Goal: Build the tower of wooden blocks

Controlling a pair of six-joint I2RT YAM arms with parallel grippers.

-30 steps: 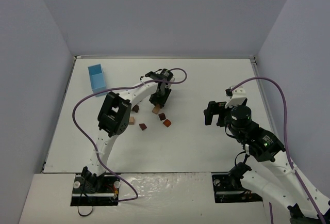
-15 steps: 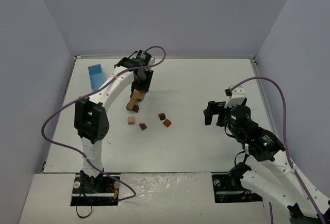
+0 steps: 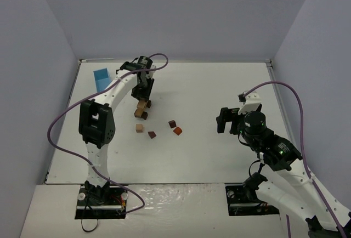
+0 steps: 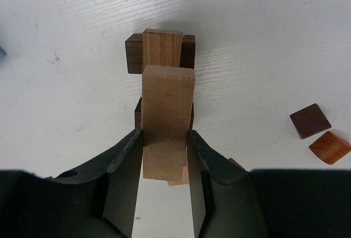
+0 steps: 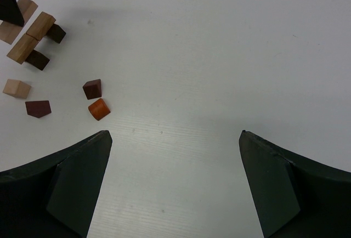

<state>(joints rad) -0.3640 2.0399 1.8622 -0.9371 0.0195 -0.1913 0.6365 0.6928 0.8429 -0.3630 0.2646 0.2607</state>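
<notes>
left gripper (image 4: 163, 137): is clamping its two black fingers on a tan bar (image 4: 167, 106), one finger pressing on each long side near the bar's middle.
tan bar: is sticking out forward past the fingertips, with its far end hanging over the tower (image 4: 162, 46); I cannot tell whether it is touching.
tower: is standing just ahead of and below the left gripper's tips, a tan piece lying across dark brown pieces, with another dark brown piece peeking out beneath the held bar.
dark brown cube (image 4: 310, 120) and orange block (image 4: 329, 147): are lying side by side on the white table (image 4: 263, 40), off to the right of the left gripper's right finger, apart from the tower.
tan cube (image 3: 139, 128) and reddish-brown block (image 3: 152, 135): are lying behind the left gripper, on the side toward the arm bases, close to each other.
right gripper (image 5: 174, 135): is hanging with its fingers spread wide and gripping nothing; every block is lying well away, ahead and to its left.
blue box (image 3: 102, 79): is sitting off to the left of the left gripper, apart from the blocks.
</notes>
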